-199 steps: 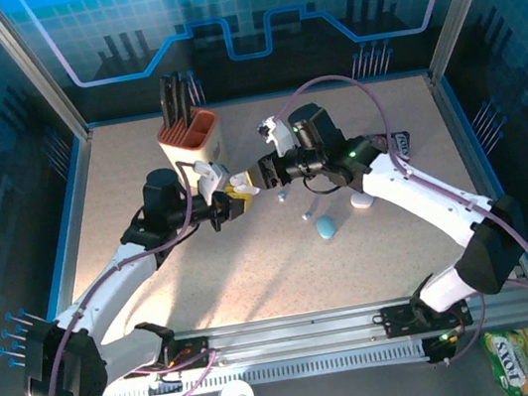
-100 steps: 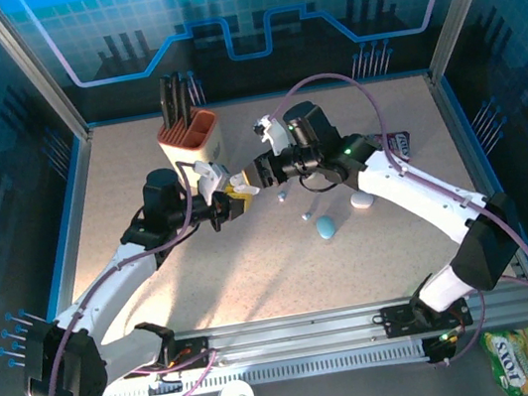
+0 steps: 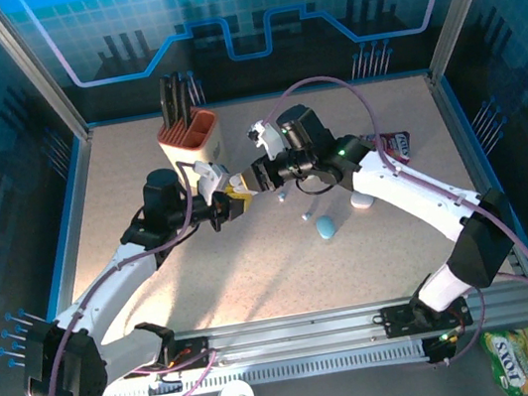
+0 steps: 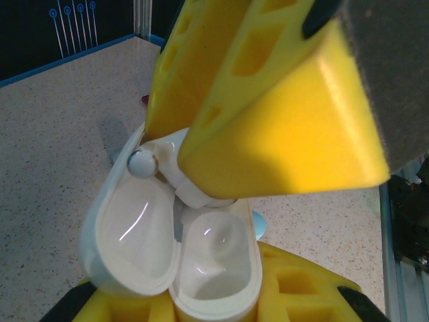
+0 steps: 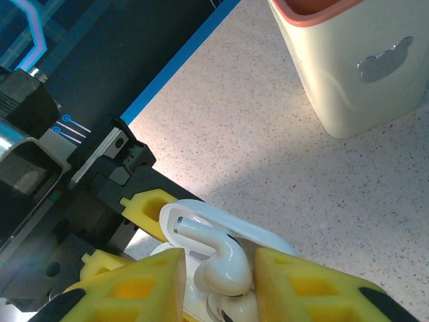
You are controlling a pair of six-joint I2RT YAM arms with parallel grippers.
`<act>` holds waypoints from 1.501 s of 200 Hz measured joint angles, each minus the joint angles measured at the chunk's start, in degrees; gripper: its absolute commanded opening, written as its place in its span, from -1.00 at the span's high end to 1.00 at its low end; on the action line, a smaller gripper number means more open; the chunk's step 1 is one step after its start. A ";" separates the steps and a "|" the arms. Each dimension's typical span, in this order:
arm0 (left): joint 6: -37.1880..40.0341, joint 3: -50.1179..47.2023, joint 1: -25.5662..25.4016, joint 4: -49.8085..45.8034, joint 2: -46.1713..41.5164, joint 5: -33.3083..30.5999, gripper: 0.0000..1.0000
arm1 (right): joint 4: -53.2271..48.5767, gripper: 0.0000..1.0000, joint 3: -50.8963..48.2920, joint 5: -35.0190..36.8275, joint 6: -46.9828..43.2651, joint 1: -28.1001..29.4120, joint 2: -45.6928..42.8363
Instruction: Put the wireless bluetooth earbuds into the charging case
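Left tool point(image 3: 229, 200) sits near the table's centre, a bit toward the far edge, clamped on the open glossy white plastic charging case point(image 3: 236, 191). In left wrist view the case point(image 4: 213, 272) sits betw. that tool's yellow fingers point(image 4: 301, 292). Its lid point(image 4: 131, 231) is hinged open to the left, and the near cavity is bare.

Right tool point(image 3: 262, 173) faces it from the right, tip to tip, closing on a small white stemmed plastic earbud point(image 5: 216, 258) betw. its own yellow fingers point(image 5: 144, 282). Right wrist view: bud is right betw. the still-open fingertips, stem running up-left, w/ the case lid just behind it. Left wrist view: earbud point(image 4: 191, 188) is at the hinge end of the case, over the opening and not seated in a cavity. Can't tell if it touches the rim.

Elsewhere on the speckled table point(image 3: 139, 168):
- A cream plastic holder w/ orange rim point(image 3: 190, 141) stands near the far edge, just behind both tools.
- A loose tiny white bud point(image 3: 284, 196) and a second loose bud point(image 3: 305, 217) lie right of the tools.
- A light blue oval pebble-shaped case point(image 3: 326, 227) is just beside the second bud.
- A white oval pebble-shaped case point(image 3: 362, 201) lies under the right arm.
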 measured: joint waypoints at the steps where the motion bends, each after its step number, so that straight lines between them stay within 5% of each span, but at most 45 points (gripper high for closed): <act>1: 0.00 0.00 0.00 0.00 0.00 0.00 0.68 | 0.00 0.43 0.00 0.00 -0.09 0.00 0.00; 141: 0.26 -0.11 0.00 -0.04 0.00 0.02 0.68 | -3.93 0.56 2.78 3.26 -6.03 0.50 0.04; 216: 1.49 -0.11 0.00 -3.10 -0.02 1.38 0.68 | -11.26 0.57 8.04 6.95 -20.72 1.31 0.02; 300: 1.46 -0.11 0.00 -5.70 -0.02 3.50 0.67 | -17.62 0.56 13.22 19.71 -39.15 7.30 1.51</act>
